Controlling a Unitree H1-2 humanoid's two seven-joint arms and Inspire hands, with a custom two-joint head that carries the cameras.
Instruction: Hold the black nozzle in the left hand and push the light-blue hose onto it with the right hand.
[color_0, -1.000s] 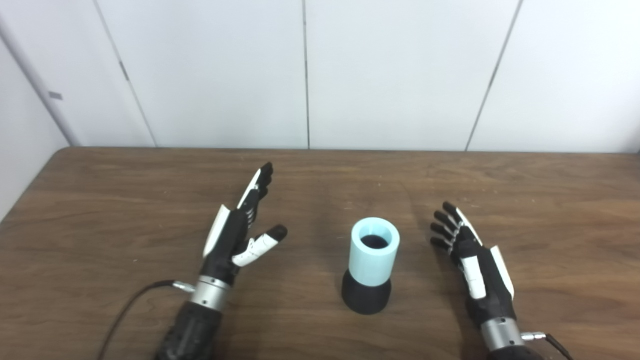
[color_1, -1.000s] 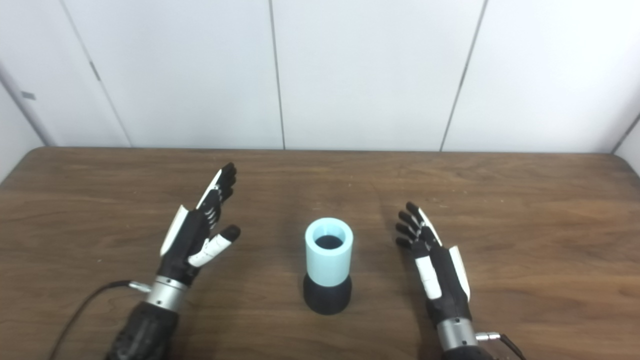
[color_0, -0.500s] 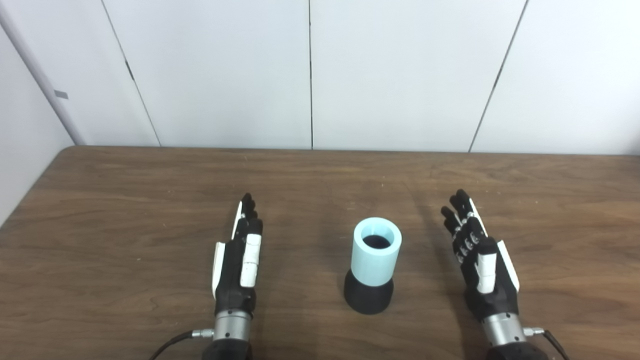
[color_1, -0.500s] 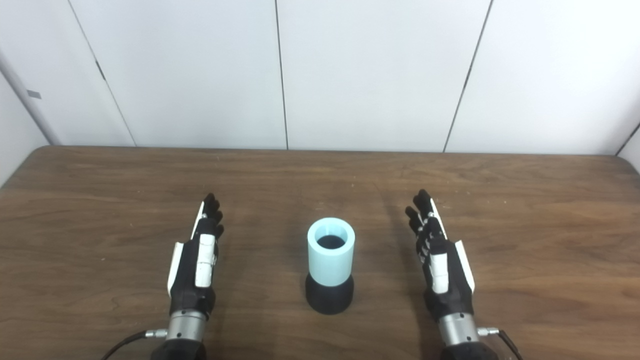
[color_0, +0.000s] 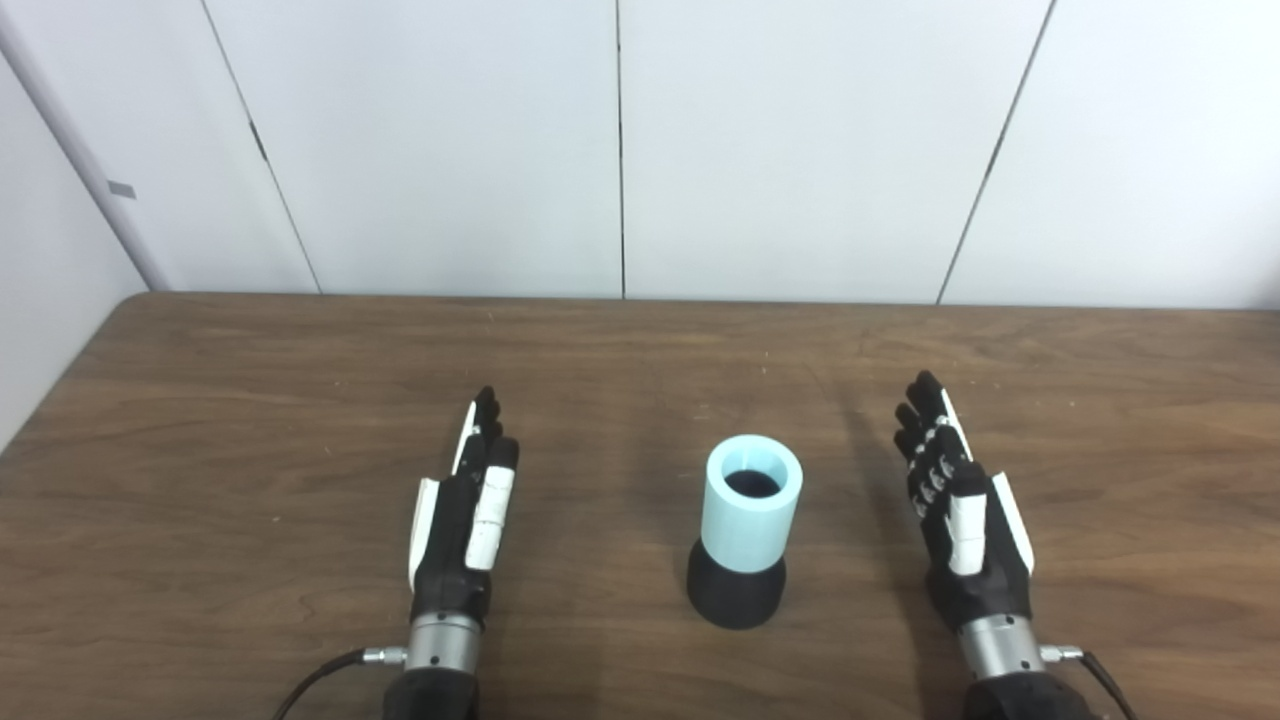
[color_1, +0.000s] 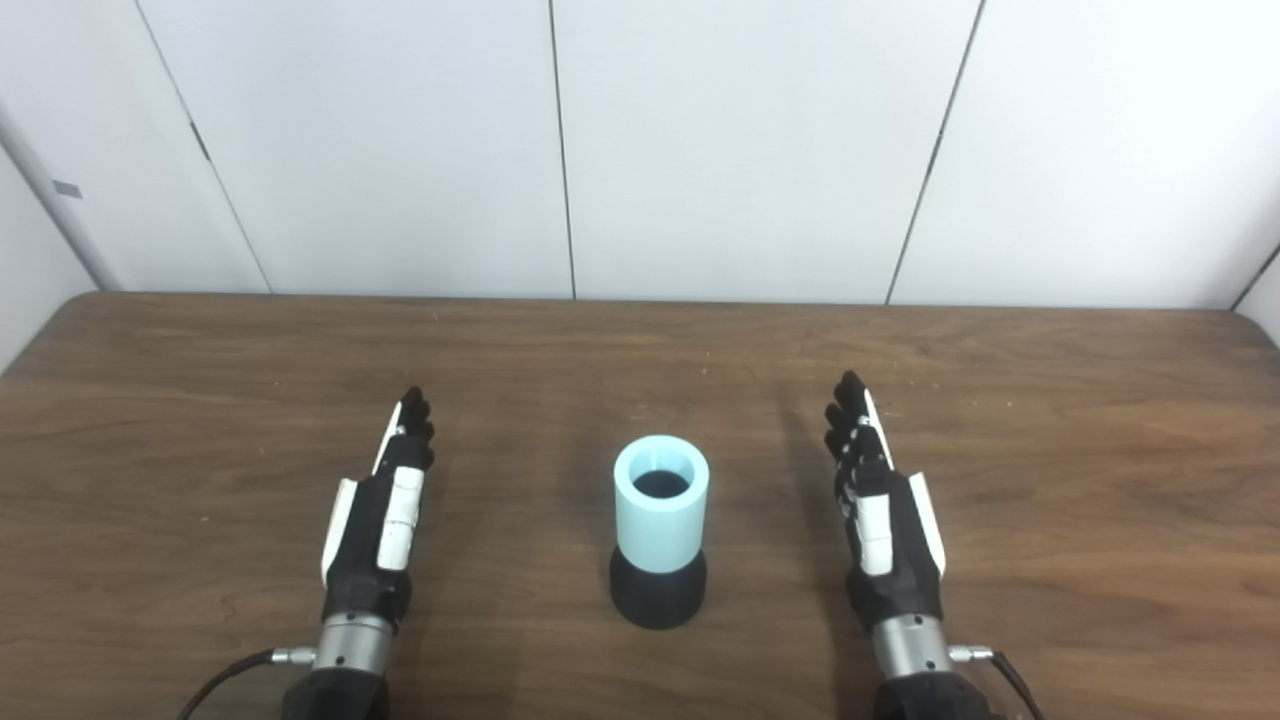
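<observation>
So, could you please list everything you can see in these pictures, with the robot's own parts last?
light-blue hose: one, pale blue, upright at table centre, seated on the nozzle, open end up.
black nozzle: one, black, standing on the table under the hose.
table: one, dark brown wood, fills the lower picture.
wall panels: white, behind the table.
cables: two, black, one at each wrist.
left hand: one, black and white, left of the hose, open, holding nothing.
right hand: one, black and white, right of the hose, open, holding nothing.
</observation>
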